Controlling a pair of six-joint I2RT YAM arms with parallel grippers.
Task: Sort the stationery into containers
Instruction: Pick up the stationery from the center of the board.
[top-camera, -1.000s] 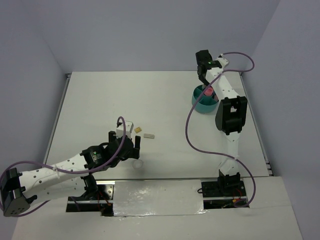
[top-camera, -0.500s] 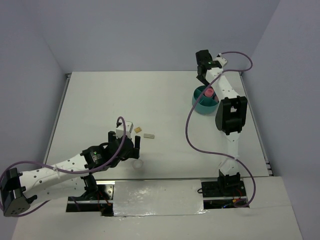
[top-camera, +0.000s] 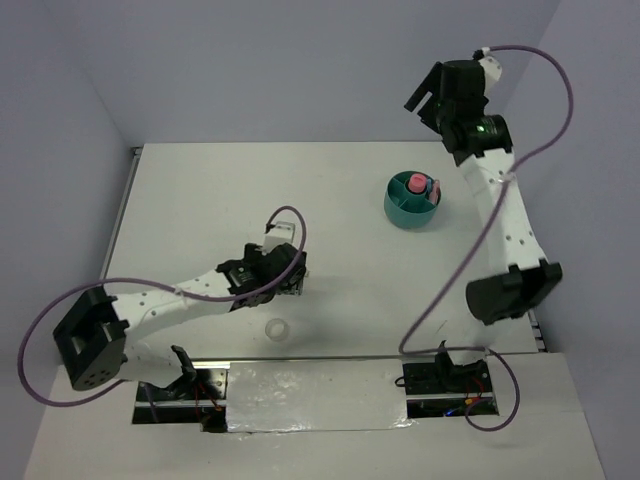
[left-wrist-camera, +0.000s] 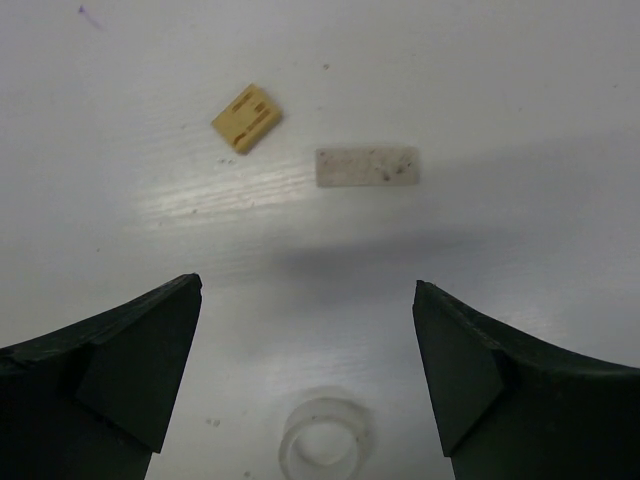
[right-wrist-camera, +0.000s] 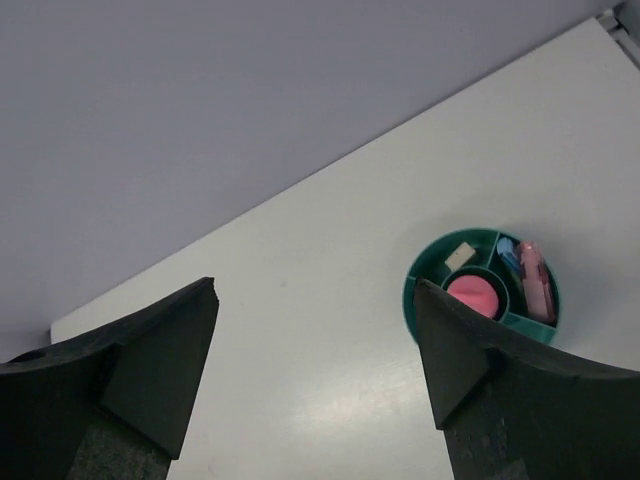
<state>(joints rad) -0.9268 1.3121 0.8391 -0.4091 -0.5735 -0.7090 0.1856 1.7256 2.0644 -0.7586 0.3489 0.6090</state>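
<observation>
The teal organizer stands at the back right, a pink tube in its centre cup. From the right wrist, the organizer holds the tube, a white block and blue and pink sticks in ring compartments. My right gripper hangs open high above it, empty. My left gripper is open low over the table. Ahead of it lie a tan block and a white block. A clear ring lies under it, also seen from above.
The white table has raised rails at its left edge and right edge. Grey walls close in the back and sides. A purple cable loops above the left wrist.
My right gripper has opened and risen well above the organizer, where a pink stick now lies in a ring compartment. My left arm has reached forward toward the two blocks.
</observation>
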